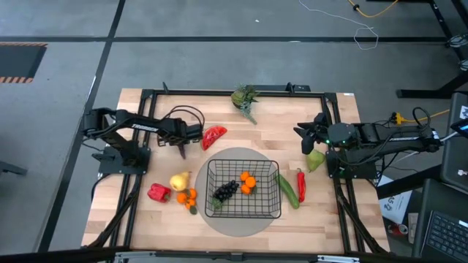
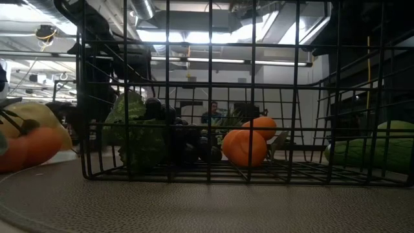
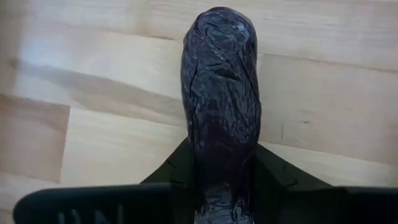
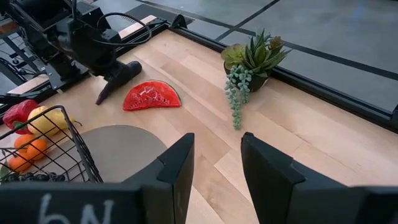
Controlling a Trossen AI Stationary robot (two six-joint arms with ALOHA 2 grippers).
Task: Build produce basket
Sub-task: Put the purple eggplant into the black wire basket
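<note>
My left gripper (image 1: 183, 139) is shut on the purple eggplant (image 3: 221, 106) over the table's left part, beside the watermelon slice (image 1: 213, 136). The black wire basket (image 1: 243, 188) stands on a grey round mat and holds dark grapes (image 1: 225, 190), oranges (image 1: 247, 183) and a green leafy piece (image 2: 136, 133). Left of it lie the yellow fruit (image 1: 180, 180), red pepper (image 1: 159, 192) and more oranges (image 1: 188, 196). Right of it lie the cucumber (image 1: 287, 190) and chili (image 1: 300, 185). My right gripper (image 1: 307, 135) is open above the table's right part, next to the green pear (image 1: 315, 161). My left gripper pinches the eggplant's near end (image 3: 221, 180) between its two fingers, with the eggplant running on along them. In the right wrist view the eggplant (image 4: 119, 76) slants down from the gripper, its free tip (image 4: 102, 98) at the wood; whether the tip touches, I cannot tell.
A small potted plant (image 1: 245, 98) stands at the far edge. A black frame rail (image 1: 219, 93) runs round the table. Bare wood lies between the watermelon slice and the plant, and along the near edge in front of the mat (image 1: 241, 226).
</note>
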